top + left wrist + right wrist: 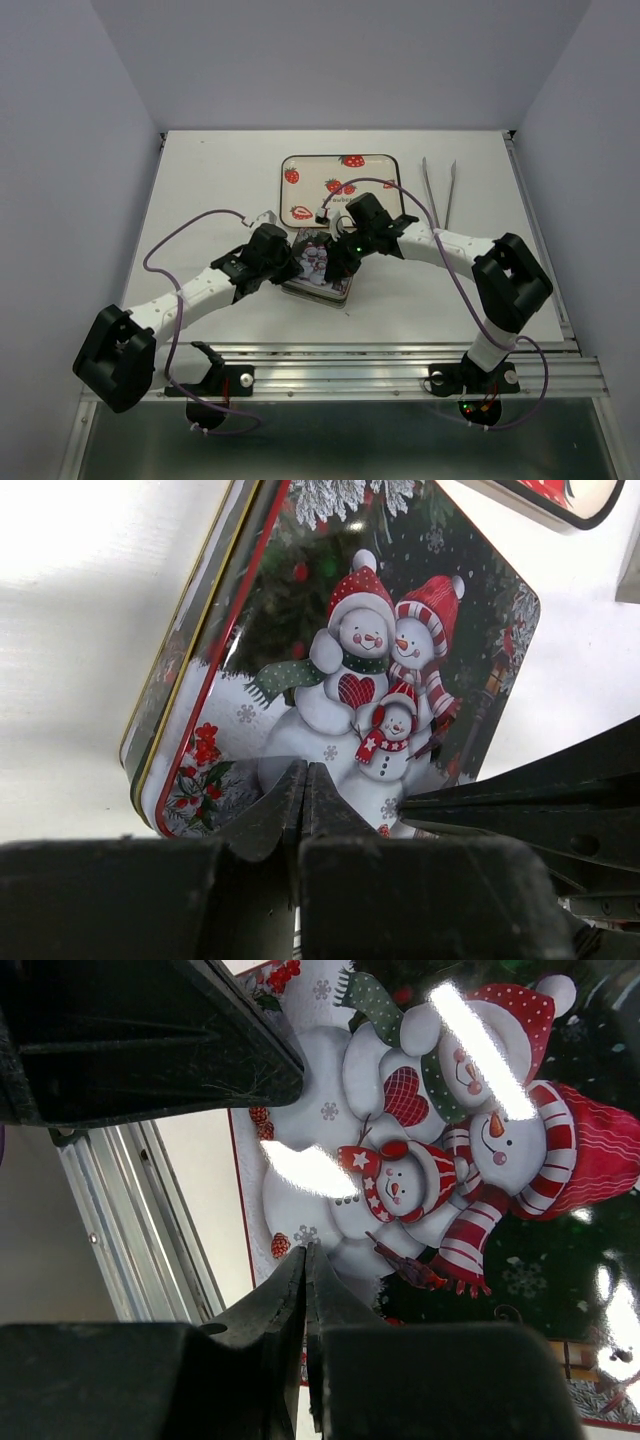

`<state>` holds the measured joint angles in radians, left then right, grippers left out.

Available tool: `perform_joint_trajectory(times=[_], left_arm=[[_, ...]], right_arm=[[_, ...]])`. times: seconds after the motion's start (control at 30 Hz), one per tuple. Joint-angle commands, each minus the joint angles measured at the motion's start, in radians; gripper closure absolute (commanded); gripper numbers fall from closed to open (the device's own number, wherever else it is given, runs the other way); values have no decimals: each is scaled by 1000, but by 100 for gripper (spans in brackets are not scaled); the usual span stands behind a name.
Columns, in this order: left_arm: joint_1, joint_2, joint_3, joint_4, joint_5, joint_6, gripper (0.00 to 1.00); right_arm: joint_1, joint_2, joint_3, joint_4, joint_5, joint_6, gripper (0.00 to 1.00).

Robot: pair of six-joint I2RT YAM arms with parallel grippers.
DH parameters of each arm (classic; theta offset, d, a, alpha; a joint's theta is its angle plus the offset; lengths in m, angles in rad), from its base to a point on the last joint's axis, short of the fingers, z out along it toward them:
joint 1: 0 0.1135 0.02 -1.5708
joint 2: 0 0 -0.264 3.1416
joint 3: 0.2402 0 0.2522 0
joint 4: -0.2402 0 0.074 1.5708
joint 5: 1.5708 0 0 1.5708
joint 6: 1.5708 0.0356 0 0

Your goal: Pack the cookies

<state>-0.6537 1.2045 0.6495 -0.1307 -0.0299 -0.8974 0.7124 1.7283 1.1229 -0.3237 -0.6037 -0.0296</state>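
A square tin [318,274] with a snowman picture on its closed lid sits in the middle of the table. No cookies show in any view. My left gripper [297,262] is shut and empty, its tips low over the lid's near edge [305,772]. My right gripper [337,262] is shut and empty too, its tips over the lid's snowman picture [305,1252]. The two grippers sit close together over the tin [340,660]. The lid [480,1140] fills the right wrist view.
A cream tray [340,185] printed with red strawberries lies behind the tin, and its corner shows in the left wrist view [570,500]. Metal tongs [440,190] lie at the back right. The metal rail [130,1210] runs along the table's near edge.
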Motion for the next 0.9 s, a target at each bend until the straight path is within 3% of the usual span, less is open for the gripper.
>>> perform_joint_trajectory(times=[0.0, 0.17, 0.23, 0.3, 0.33, 0.4, 0.47, 0.57, 0.67, 0.7, 0.87], left_arm=[[-1, 14, -28, -162, -22, 17, 92], [-1, -23, 111, -216, -145, 63, 78], [-1, -51, 127, -216, -185, 78, 65], [-1, -95, 136, -234, -220, 77, 54], [-1, -112, 133, -241, -226, 69, 53], [-1, -167, 93, -268, -234, 22, 56], [-1, -228, 18, -271, -220, -17, 62], [-1, -278, -66, -233, -157, -76, 72], [-3, -319, -183, -147, -78, -107, 83], [-4, -327, -238, -121, -47, -118, 87], [-44, -295, -315, 15, -27, -153, 89]], right_arm=[[10, 50, -39, -132, 131, -42, 92], [10, -15, 40, -126, 168, -44, 89], [10, -38, 63, -109, 177, -39, 87], [10, -64, 97, -82, 183, -33, 76], [10, -71, 109, -71, 196, -11, 75], [1, -76, 140, -29, 245, 26, 59], [-14, -64, 172, 11, 281, 68, 54], [-65, -27, 219, 21, 292, 126, 31], [-131, 30, 267, 20, 182, 145, 15], [-146, 59, 281, 20, 109, 142, 0], [-182, 119, 285, 17, -4, 102, 0]])
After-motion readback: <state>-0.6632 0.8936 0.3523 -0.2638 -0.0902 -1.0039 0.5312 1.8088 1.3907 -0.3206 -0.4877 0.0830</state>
